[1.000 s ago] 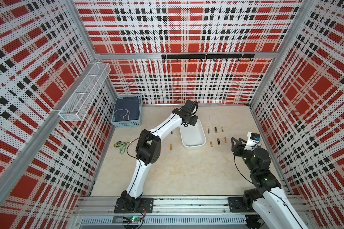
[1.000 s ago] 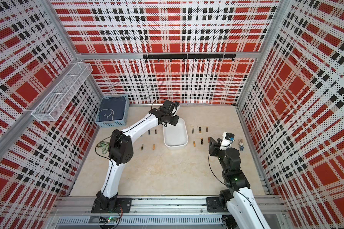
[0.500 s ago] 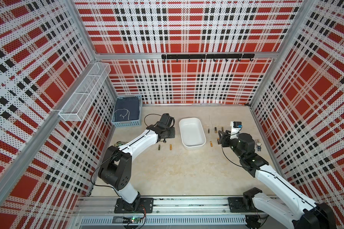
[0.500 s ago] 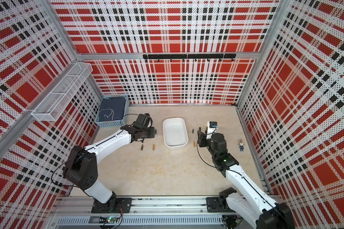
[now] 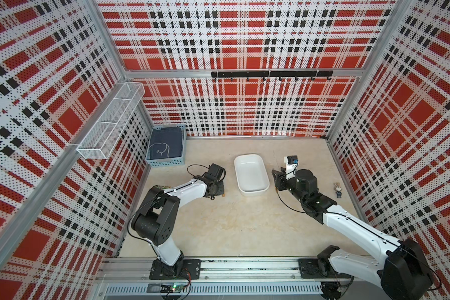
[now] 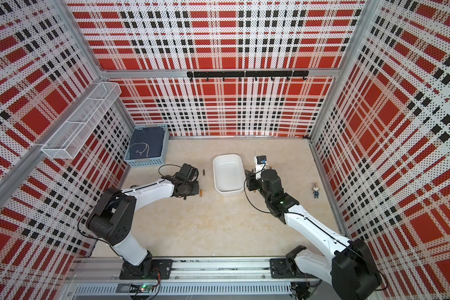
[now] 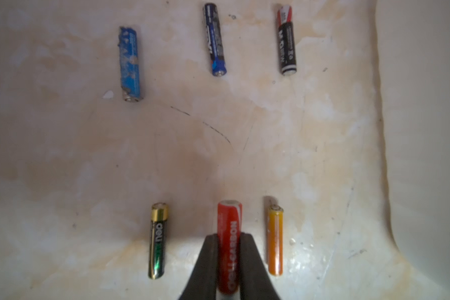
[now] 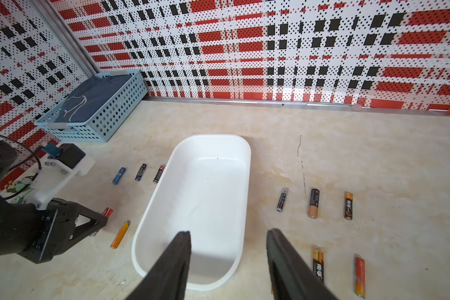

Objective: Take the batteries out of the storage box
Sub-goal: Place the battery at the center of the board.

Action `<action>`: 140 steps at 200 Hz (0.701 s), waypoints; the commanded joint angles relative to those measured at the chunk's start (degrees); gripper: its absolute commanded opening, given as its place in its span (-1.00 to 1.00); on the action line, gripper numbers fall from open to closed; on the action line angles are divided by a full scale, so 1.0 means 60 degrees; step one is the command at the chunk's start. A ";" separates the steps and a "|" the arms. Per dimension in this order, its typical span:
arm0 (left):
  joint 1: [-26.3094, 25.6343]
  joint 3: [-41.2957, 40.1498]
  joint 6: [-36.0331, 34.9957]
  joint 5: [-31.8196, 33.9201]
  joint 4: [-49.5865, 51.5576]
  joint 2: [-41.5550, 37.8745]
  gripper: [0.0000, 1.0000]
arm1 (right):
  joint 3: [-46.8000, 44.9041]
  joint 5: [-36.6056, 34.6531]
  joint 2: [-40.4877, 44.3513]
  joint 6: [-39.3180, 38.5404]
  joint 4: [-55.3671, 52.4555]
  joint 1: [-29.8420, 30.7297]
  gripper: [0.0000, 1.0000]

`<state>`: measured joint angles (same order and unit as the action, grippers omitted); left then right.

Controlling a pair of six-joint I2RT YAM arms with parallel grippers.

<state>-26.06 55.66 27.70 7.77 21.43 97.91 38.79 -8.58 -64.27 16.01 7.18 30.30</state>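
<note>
1. Left tool (image 7: 229,236): pinched shut on the red battery (image 7: 229,220), at or just above the counter (image 7: 192,145) (cannot tell which), between the green-and-gold battery (image 7: 157,241) and the orange battery (image 7: 275,241). Risks bumping either neighbour on spreading, or sending the round cell rolling if released too high.
2. Right tool (image 8: 227,232): roughly half spread, gripping nothing, poised high beside the storage box (image 8: 205,187). Could clip the rim on descending and shove the light tray.
3. Storage box: apparently emptied, mid-counter between the arms. Once shoved, would plough into the black-and-red battery (image 8: 159,174) just beside its wall on the left arm's side.
4. Farther out: rows of batteries (image 8: 313,204) flanking the box on both sides; easily scattered by a sweeping arm.
</note>
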 commanded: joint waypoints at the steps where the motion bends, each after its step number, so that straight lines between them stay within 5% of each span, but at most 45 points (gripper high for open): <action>1: 0.0028 0.0022 0.0054 0.0048 -0.0322 0.0371 -1.00 | 0.0013 -0.0367 0.0169 -0.0120 0.0136 0.0091 0.09; 95: -0.0138 -0.0210 0.0319 0.0265 -0.0379 0.0702 -1.00 | -0.0297 -0.1046 0.0398 -0.0323 0.0240 0.0096 0.12; 130: -0.0153 -0.0152 0.0291 0.0245 -0.0380 0.0689 -0.35 | -0.0309 -0.1126 0.0414 -0.0365 0.0282 0.0091 0.13; 140: -0.0153 -0.0150 0.0291 0.0236 -0.0364 0.0660 -0.31 | -0.0308 -0.1162 0.0452 -0.0383 0.0292 0.0092 0.13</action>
<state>-26.74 55.51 29.39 9.04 19.27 100.97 37.60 -14.22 -62.94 14.37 7.27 30.39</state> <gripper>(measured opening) 0.318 0.565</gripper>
